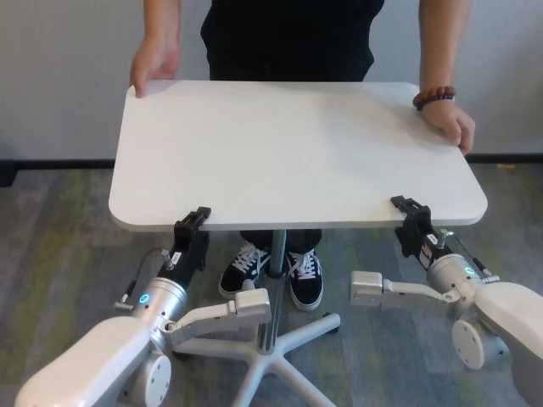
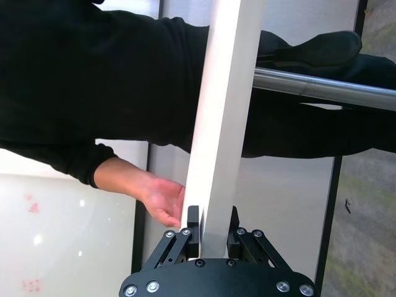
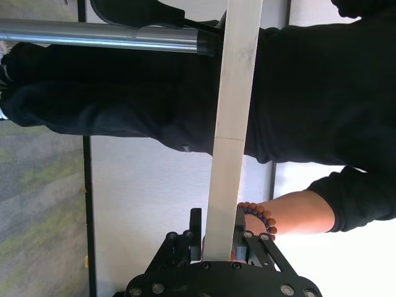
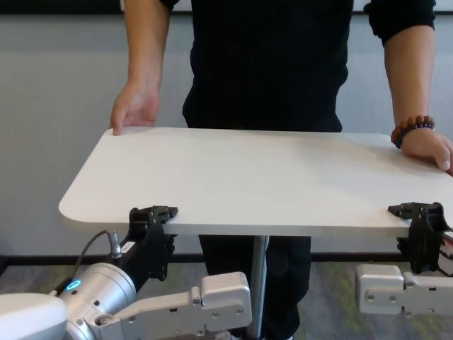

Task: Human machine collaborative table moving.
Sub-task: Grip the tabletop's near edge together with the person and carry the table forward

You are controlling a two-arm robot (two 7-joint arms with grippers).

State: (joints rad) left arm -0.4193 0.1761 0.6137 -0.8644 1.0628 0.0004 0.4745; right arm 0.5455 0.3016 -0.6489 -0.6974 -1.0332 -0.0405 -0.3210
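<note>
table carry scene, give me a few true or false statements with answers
1. The left pincer grips the table at its near edge. True.
2. The right pincer hangs free of the tabletop. False: it is clamped on the near edge too.
3. The person's hand on the robot's left rests at a far corner. True.
4. The beaded bracelet is on the person's hand at the robot's left. False: it is on the robot's right.
5. A cup stands on the table. False: nothing does.

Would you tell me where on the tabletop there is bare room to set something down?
The middle of the tabletop is bare. The corners are taken: the person's hands and hold the far ones, and the left gripper and right gripper clamp the near edge.
</note>
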